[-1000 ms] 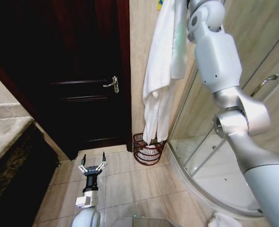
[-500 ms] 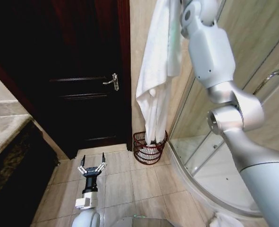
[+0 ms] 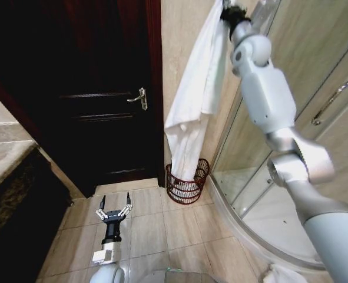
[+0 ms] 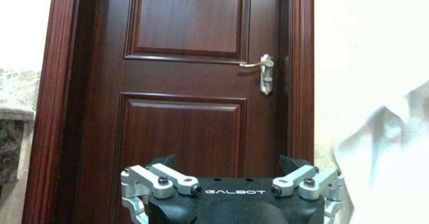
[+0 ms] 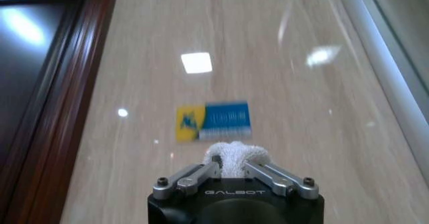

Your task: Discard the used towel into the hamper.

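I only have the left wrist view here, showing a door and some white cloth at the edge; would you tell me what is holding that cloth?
Observer: The right gripper, raised high by the wall, is shut on the towel.
Operator: Thank you. Where is the hamper?
Observer: The hamper stands on the floor in the corner beside the door; the towel's lower end hangs into it.
Operator: And my left gripper?
Observer: The left gripper is open, low over the floor tiles, apart from the hamper.
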